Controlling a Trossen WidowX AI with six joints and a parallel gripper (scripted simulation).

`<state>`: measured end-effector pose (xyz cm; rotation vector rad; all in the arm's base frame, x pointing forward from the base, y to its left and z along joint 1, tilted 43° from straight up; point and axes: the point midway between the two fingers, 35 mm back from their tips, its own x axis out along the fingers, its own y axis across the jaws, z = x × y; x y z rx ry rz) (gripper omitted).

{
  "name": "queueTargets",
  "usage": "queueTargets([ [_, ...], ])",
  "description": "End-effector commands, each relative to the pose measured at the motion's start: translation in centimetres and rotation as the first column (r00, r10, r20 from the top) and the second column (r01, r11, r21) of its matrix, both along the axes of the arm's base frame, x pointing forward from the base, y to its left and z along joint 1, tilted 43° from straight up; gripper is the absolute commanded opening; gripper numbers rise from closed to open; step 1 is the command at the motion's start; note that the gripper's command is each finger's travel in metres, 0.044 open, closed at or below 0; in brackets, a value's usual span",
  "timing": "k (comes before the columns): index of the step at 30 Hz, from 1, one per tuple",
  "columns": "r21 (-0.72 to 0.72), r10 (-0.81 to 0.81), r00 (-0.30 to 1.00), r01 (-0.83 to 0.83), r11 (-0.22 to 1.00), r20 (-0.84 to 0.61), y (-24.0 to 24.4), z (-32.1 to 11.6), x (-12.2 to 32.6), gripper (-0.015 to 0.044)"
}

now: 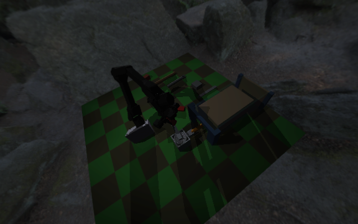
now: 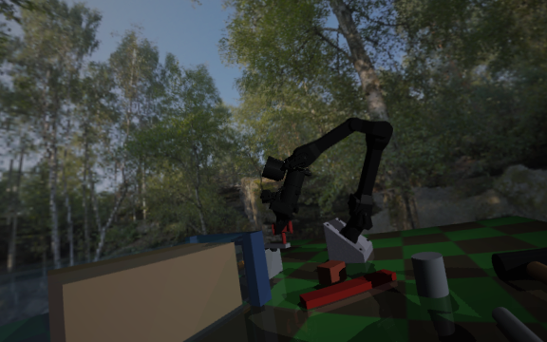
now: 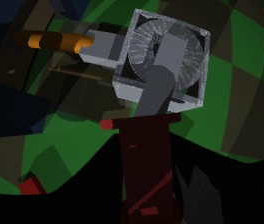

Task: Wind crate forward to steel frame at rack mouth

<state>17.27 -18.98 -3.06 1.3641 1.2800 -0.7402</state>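
One red bar (image 1: 181,108) (image 2: 337,292) (image 3: 31,185) beside a reddish block (image 2: 330,274), hand (image 1: 174,123) (image 2: 283,233) (image 3: 139,137) tight on winch handle (image 1: 175,128) (image 2: 279,246) (image 3: 156,90).

Winch (image 1: 181,140) (image 3: 198,90) on the tabletop (image 1: 166,183) (image 2: 473,242) (image 3: 218,125), between arm base (image 1: 140,134) (image 2: 347,247) and rack frame (image 1: 211,132) (image 2: 256,271), strap (image 1: 196,127) (image 3: 58,41) running from winch toward rack, block (image 2: 331,272) beside bar (image 2: 345,291), cylinder (image 2: 430,275) between bar and mallet (image 2: 527,264).

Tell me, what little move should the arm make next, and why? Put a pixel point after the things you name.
I'd swing the handle (image 1: 175,127) (image 2: 279,245) (image 3: 174,47) a short, level way round, slowly. It sits across the winch's (image 1: 184,147) (image 2: 273,263) (image 3: 127,93) top, the pincer (image 1: 174,122) (image 2: 283,231) (image 3: 139,137) is shut on it, and an orange strap (image 1: 196,128) (image 3: 58,41) runs toward the blue rack (image 1: 214,134) (image 2: 257,271) (image 3: 13,111). I can't tell whether the crate has reached the frame, so gently seems wise.
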Motion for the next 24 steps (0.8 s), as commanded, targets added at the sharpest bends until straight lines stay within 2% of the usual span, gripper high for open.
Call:
queueTargets([
  [1, 0.005, -0.004, 0.999, 0.004, 1.000, -0.033, 0.3, -0.2, -1.6, 0.0000],
  [24, 0.004, -0.004, 0.999, 0.004, 1.000, -0.035, 0.0, -0.9, -4.8, 0.0000],
])
